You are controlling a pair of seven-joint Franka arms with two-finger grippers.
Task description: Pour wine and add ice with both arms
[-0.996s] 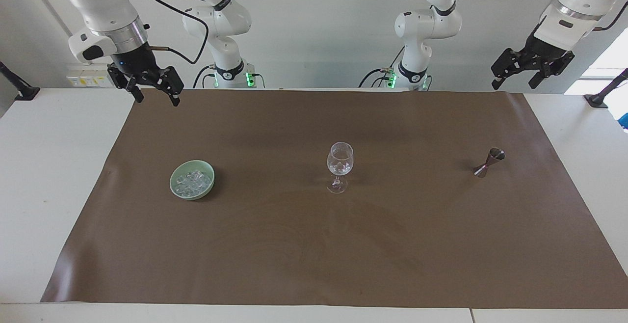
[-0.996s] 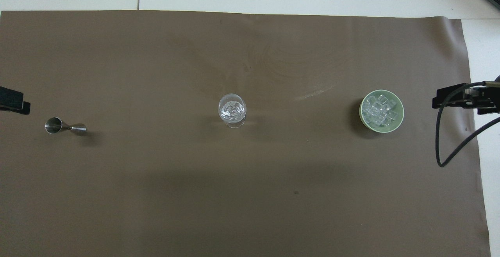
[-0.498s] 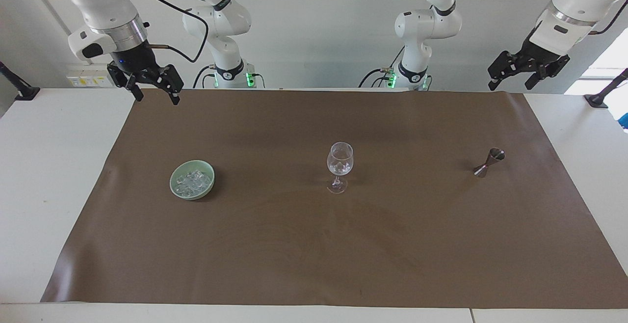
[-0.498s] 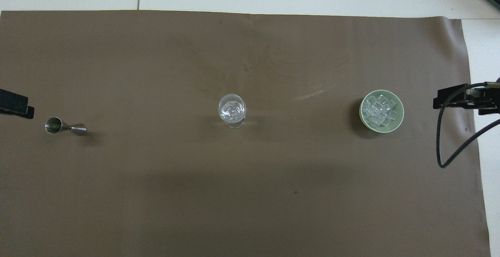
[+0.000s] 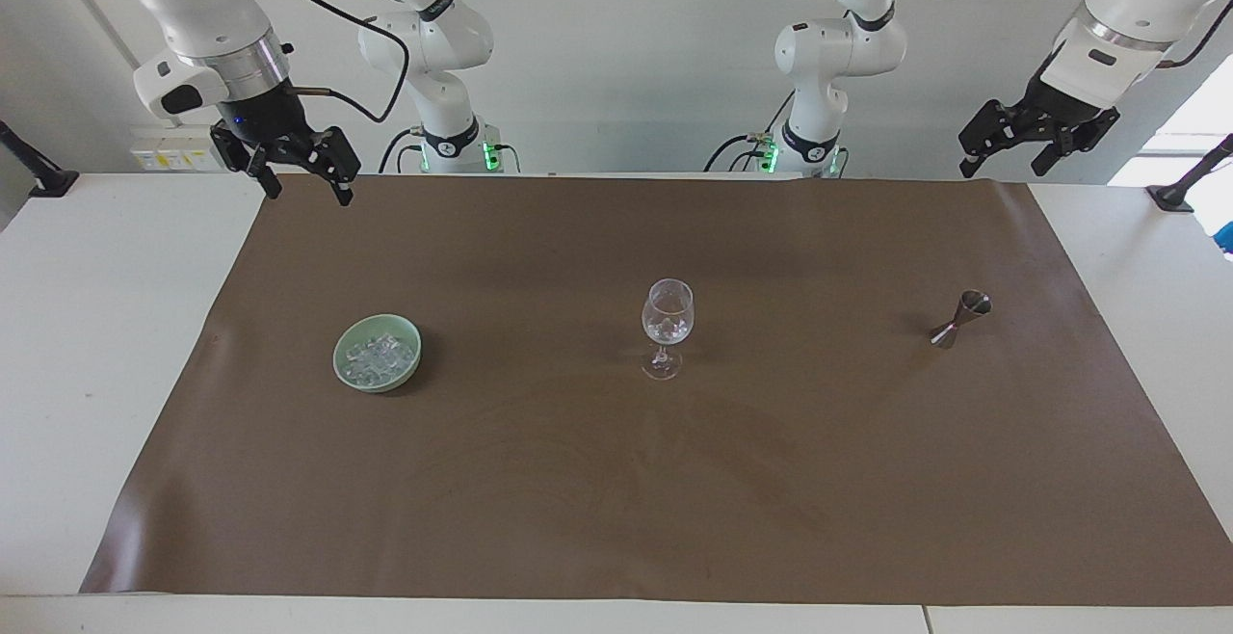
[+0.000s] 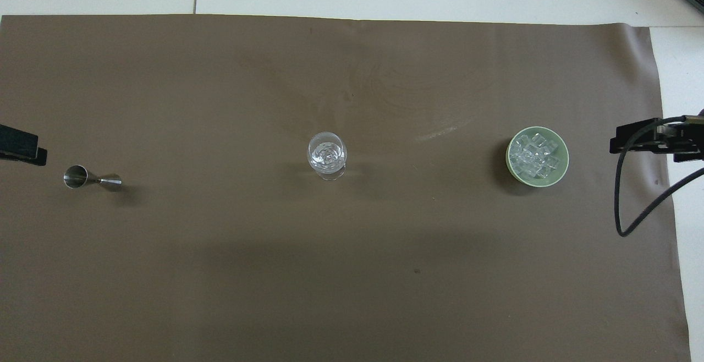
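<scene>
A clear stemmed glass point(image 5: 667, 324) point(image 6: 327, 155) stands mid-mat with clear cubes in its bowl. The ice point(image 5: 380, 356) point(image 6: 536, 156) fills a pale green bowl point(image 5: 338, 358) point(image 6: 508, 157) toward the right arm's end. A metal jigger point(image 5: 960, 319) point(image 6: 91, 178) sits toward the left arm's end. Wine is out of view. My right gripper point(image 5: 306, 189) point(image 6: 657, 142) hangs open and empty over the mat's corner by the robots. Above the mat's other robot-side corner, my left gripper point(image 5: 1004, 168) point(image 6: 19, 147) is open and empty. Both arms are raised, clear of everything.
A brown mat point(image 5: 578, 480) covers most of the white table point(image 5: 106, 345). A black cable point(image 6: 632, 208) loops down from the right wrist. Black clamps point(image 5: 39, 176) sit at the table's corners nearest the robots.
Both grippers barely moved over the first half second. Since then nothing has moved.
</scene>
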